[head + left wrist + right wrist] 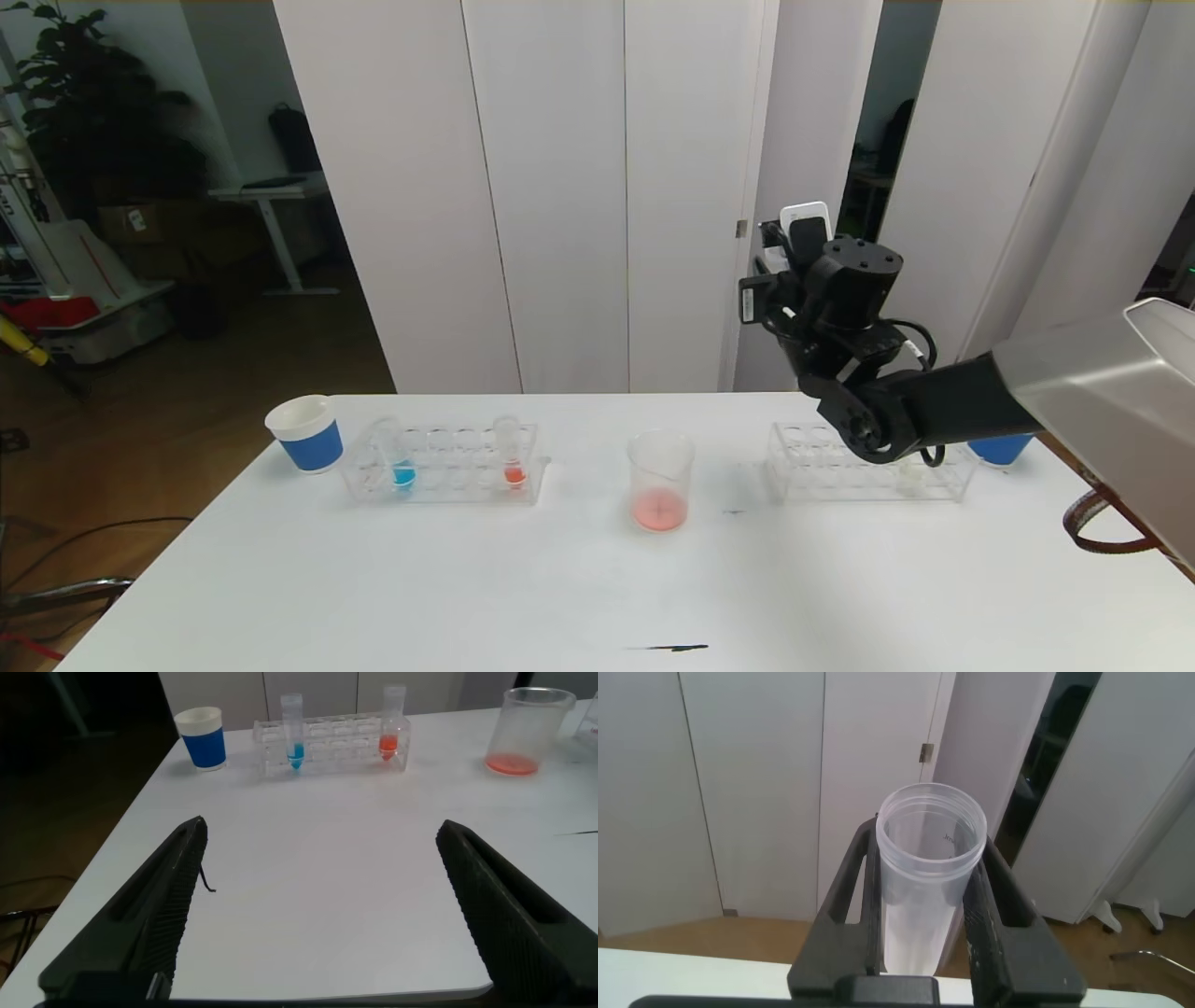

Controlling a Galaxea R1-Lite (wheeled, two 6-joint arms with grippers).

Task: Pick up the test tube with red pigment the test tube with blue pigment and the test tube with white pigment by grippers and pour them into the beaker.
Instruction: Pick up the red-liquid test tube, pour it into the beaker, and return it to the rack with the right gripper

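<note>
My right gripper (pixel 803 233) is raised above the table's right half, shut on a clear test tube (pixel 929 859) whose open mouth stands past the fingertips. Its inside looks whitish; I cannot tell whether it is the test tube with white pigment. The beaker (pixel 661 481) stands mid-table with a thin pinkish-red layer at its bottom. The test tube with blue pigment (pixel 401 457) and the test tube with red pigment (pixel 511 453) stand in the left rack (pixel 443 467). My left gripper (pixel 321 826) is open over bare table near the front edge.
A second clear rack (pixel 868 462) stands right of the beaker, partly behind my right arm. One blue-banded paper cup (pixel 306 432) sits at the far left, another (pixel 999 448) behind the right arm. A small dark mark (pixel 667 647) lies near the front edge.
</note>
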